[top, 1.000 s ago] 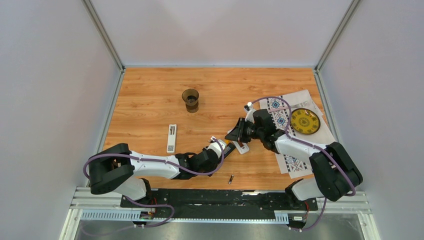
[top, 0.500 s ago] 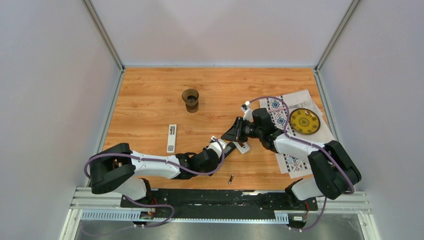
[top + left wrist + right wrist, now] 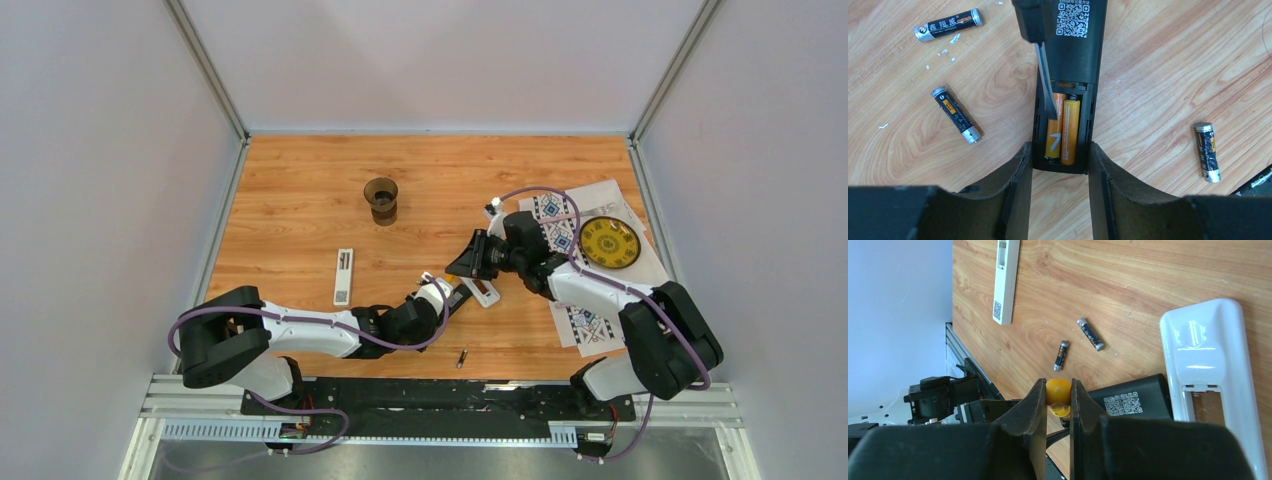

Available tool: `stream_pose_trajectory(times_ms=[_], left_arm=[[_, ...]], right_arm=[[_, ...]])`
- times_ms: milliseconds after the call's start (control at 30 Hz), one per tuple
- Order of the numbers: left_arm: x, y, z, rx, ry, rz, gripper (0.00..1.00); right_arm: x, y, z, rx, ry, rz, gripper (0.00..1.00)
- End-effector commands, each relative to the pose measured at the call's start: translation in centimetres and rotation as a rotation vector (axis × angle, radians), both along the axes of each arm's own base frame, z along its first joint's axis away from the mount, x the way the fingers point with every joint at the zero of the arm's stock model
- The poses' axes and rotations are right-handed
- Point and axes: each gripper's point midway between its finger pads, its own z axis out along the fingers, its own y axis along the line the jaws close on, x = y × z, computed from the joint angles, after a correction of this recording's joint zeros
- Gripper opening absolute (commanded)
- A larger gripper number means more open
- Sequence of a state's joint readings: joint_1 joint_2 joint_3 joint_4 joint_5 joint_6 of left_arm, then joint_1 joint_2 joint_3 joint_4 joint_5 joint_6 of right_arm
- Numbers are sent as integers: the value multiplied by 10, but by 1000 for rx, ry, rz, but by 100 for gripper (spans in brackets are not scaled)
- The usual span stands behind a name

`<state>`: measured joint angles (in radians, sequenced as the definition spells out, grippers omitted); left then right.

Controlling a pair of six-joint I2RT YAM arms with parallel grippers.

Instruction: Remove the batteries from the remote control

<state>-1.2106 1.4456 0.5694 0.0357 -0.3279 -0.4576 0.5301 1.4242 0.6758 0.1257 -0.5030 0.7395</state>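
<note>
Nearest us, the left gripper (image 3: 1059, 152) stands half open. Its black fingers (image 3: 1020, 170) are clamped on either side of the near end of the black plastic remote control (image 3: 1075, 40), pinning it to the wooden table (image 3: 1158, 75). In the remote's open bay lie two orange cylindrical batteries (image 3: 1063, 132), side by side and touching. Their long axes run along the remote, straight away from the left wrist, and a spring (image 3: 1072, 96) shows at the far end of the right one.

The flat steel blade of the yellow-orange-handled screwdriver (image 3: 1046, 82) slants down over the left cell; whether the tip touches it we cannot tell. The right gripper (image 3: 1057, 386) is closed tight on that handle.

We judge the prying step is in hand. Next the tip must dig under a cell's end and lever it up without slipping. Farther out, three dark grey loose batteries (image 3: 956, 115) lie on the wood.
</note>
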Motion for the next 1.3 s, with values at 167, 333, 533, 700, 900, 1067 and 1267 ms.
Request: stream_pose_trajectory(times_ms=[167,333,533,700,900,1067,1267], left_arm=[[-13,17,-20,64,62,0,0],[-13,17,-20,63,63,-1,0],[-13,17,-20,64,64,0,0],[-13,17,-20,66,66,1,0],[-14,16,-21,67,67,-1,0],[-14,15,-22,69,69,-2,0],[-14,15,-23,70,72,0,0]], right_arm=[[19,-8,17,-50,-101,-37,0],[19,-12,9,-76,-100,-48,0],[21,-12,4,-79,-99,-45,0],[16,-11,-4,-79,-75,-27,0],[8,-12,-10,-73,-53,-16,0],[1,-8,-13,-63,-42,5,0],[-10,4,-9,-31,-31,37,0]])
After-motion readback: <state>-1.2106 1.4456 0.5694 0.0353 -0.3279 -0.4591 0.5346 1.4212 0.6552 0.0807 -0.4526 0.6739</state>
